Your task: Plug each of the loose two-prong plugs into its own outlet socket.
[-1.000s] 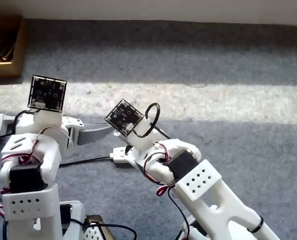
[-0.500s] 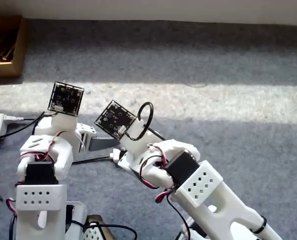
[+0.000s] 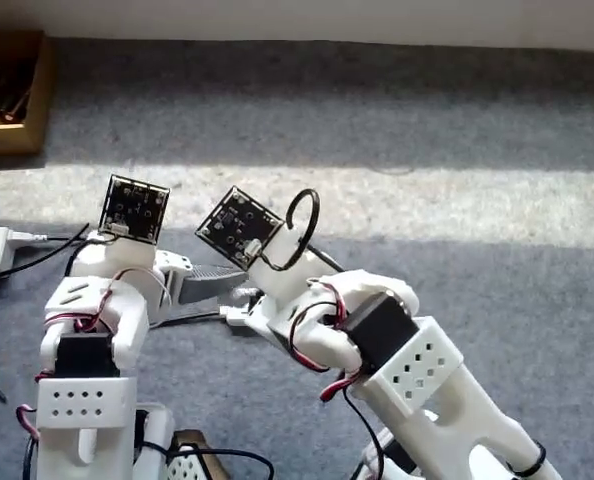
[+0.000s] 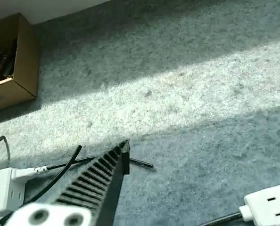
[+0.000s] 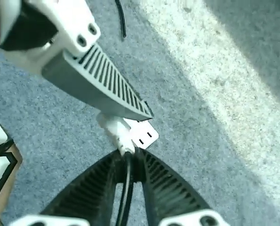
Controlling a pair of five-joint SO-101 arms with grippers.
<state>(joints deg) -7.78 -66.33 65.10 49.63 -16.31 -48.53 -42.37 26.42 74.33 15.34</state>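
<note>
Right end effector pinches black cord just behind loose white plug. Loose plug held up off carpet, long axis toward socket. Left end effector near plug; spread wide open.

Outlet socket cut off at the left wrist view's edge and half hidden under the right arm from above, the plug's cord buried between the right end effector's fingers; cardboard box cropped too.

Grey carpet, cardboard box at its edge, white socket on black cord, white plug.
</note>
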